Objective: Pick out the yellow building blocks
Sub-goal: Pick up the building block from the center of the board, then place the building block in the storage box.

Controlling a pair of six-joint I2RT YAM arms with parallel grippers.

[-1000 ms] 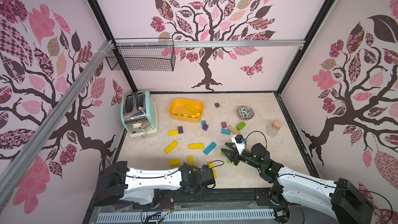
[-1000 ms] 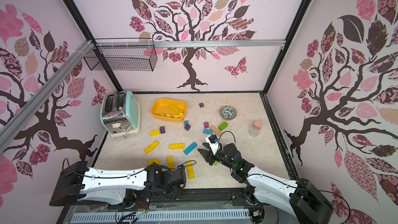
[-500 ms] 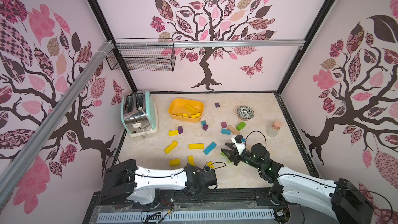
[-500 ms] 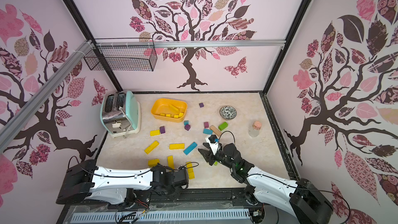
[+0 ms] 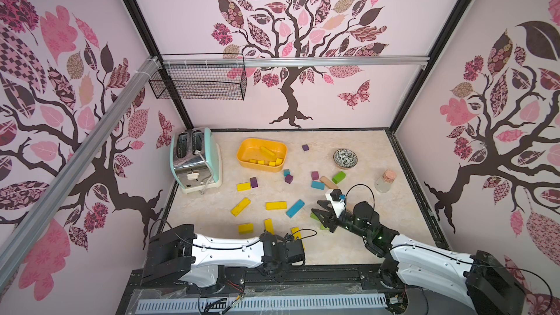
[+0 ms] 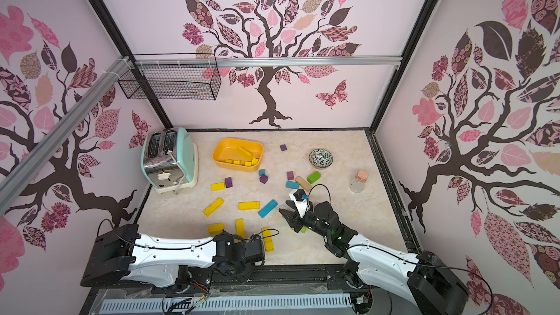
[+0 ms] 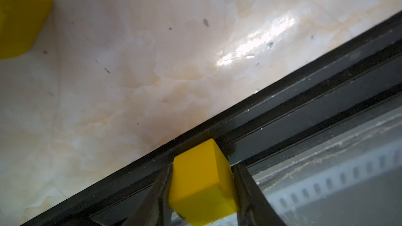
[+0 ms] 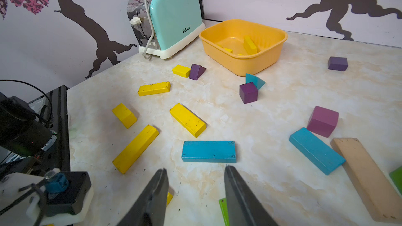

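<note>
The left gripper (image 7: 202,168) is closing on a yellow cube (image 7: 201,183), one finger to each side, and the cube shows over the black rail at the table's front edge. The other yellow building blocks (image 5: 276,206) are bright, matte, lightly scuffed bars and short pieces. Six lie flat and apart from each other on the left half of the table. Several more sit inside the orange-yellow tub (image 5: 260,167) towards the back. The right gripper (image 8: 195,169) hovers low, its fingers parted with nothing between them, facing a blue bar (image 8: 208,151). The tabletop (image 5: 348,246) is glossy cream marble. A mint toaster (image 5: 209,156) stands at back left, a wire basket (image 5: 200,81) hangs above it, and the pink walls carry tree decals.
</note>
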